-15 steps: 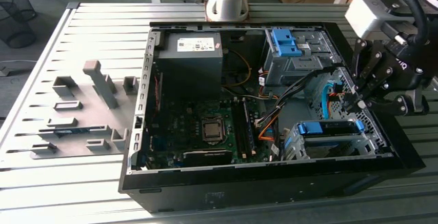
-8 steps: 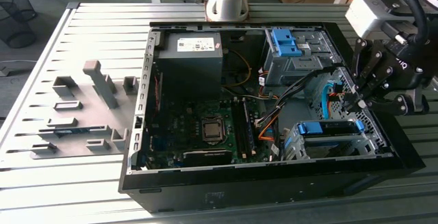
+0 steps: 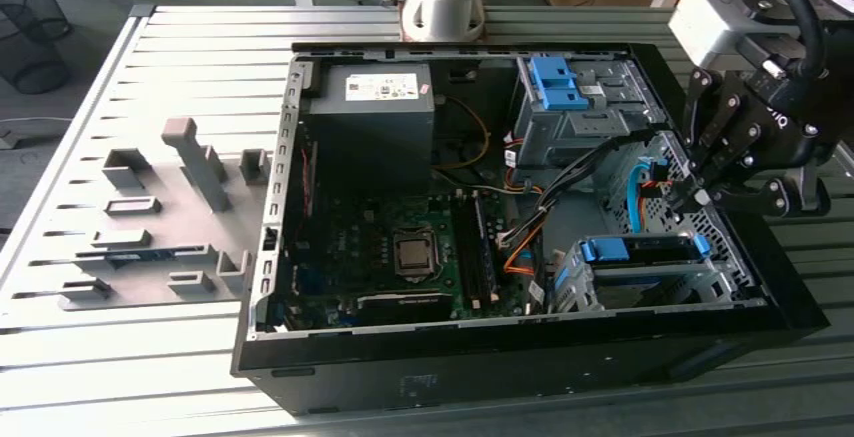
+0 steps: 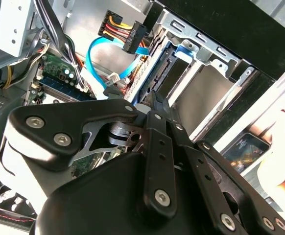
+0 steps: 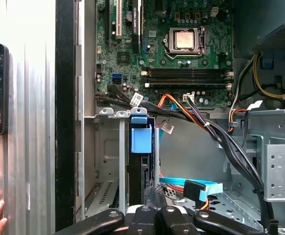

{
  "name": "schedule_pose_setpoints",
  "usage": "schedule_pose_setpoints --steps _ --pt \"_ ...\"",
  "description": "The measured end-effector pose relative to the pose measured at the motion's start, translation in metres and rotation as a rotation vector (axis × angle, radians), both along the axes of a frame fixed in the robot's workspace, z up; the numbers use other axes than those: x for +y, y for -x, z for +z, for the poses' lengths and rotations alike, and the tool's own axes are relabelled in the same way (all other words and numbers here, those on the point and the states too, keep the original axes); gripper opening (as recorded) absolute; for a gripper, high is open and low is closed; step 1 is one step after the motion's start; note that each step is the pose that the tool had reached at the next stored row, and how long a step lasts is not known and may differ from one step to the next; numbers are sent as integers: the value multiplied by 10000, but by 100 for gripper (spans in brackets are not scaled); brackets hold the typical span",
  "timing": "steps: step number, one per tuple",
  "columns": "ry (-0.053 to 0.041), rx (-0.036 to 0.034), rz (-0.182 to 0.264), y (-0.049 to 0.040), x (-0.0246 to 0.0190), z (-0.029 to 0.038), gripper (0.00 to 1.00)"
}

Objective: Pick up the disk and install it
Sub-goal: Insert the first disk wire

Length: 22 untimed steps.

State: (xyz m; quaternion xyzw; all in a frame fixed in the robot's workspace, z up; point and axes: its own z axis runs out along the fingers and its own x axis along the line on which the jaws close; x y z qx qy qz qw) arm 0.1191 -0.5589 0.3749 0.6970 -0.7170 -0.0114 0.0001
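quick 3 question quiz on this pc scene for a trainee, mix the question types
1. True or false: the disk sits inside the computer case.
2. In the exterior view, the gripper is nearest to: A) the power supply, B) the drive cage that holds the disk, C) the grey fixtures on the table.
3. Fill in: the carrier framing the disk is ___ in colour.

Key: 1 true. 2 B. 3 blue.
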Motion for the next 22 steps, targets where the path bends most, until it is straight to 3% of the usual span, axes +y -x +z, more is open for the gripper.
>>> schedule_pose_setpoints --steps 19,22 --pt "1 0 0 0 5 0 11" --pt "2 1 0 -1 24 -3 11"
